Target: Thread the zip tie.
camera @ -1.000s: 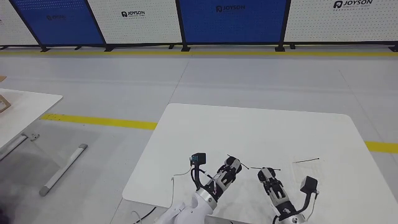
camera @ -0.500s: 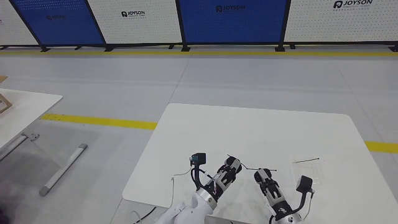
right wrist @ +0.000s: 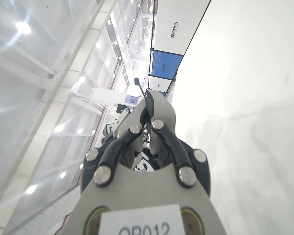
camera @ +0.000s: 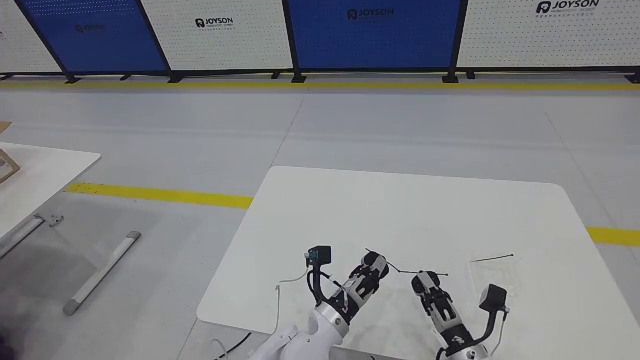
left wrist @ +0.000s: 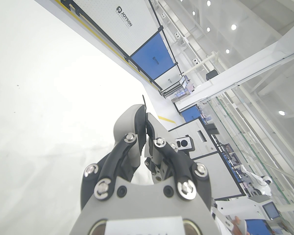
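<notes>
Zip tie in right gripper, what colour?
Thin black plastic zip tie; clearest in right wrist view.

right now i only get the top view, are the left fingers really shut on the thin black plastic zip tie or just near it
Observer: Shut on it: in the left wrist view the left fingers pinch the thin black plastic zip tie, its thin end poking past their tips.
Operator: and the right side
Observer: The right fingers are shut on a black strip whose small square head sticks out past their tips; same tie or another, I cannot tell.
Operator: anything through that head yet
Observer: No, in the right wrist view it stands alone in the air with nothing entering it.
</notes>
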{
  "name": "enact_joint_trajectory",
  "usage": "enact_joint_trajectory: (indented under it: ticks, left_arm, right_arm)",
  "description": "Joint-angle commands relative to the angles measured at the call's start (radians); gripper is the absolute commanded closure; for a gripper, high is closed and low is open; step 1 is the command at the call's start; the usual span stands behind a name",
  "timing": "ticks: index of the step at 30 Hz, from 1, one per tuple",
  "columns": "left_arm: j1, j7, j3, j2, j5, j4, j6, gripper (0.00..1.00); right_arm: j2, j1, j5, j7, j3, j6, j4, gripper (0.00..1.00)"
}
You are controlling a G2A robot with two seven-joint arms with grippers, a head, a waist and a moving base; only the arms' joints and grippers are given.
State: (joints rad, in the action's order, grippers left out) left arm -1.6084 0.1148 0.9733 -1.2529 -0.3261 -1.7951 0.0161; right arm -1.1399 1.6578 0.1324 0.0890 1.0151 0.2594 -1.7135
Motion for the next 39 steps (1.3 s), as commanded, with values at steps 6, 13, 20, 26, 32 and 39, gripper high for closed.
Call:
enact_joint_trajectory:
  ticks: [6,13,20,26,32,39]
  left_arm:
    - [0.000,0.000,0.000,0.000,0.000,0.000,0.000,1.00]
    - [0.000,0.000,0.000,0.000,0.000,0.000,0.000,1.00]
    - [0.000,0.000,0.000,0.000,0.000,0.000,0.000,1.00]
    - [0.000,0.000,0.000,0.000,0.000,0.000,0.000,1.00]
    - [0.000,0.000,0.000,0.000,0.000,0.000,0.000,1.00]
    - [0.000,0.000,0.000,0.000,0.000,0.000,0.000,1.00]
  right_arm:
    - [-0.007,0.002,-0.010,-0.007,0.006,-0.005,0.001,1.00]
    - [-0.017,-0.004,-0.023,-0.009,0.004,-0.025,0.005,1.00]
    - [-0.027,-0.011,-0.024,-0.018,-0.004,-0.025,0.017,1.00]
    - [-0.036,-0.024,-0.008,-0.037,-0.010,-0.017,0.034,1.00]
    - [-0.040,-0.016,-0.001,-0.034,0.005,-0.002,0.041,1.00]
    - [-0.043,0.005,-0.009,-0.034,0.024,0.006,0.030,1.00]
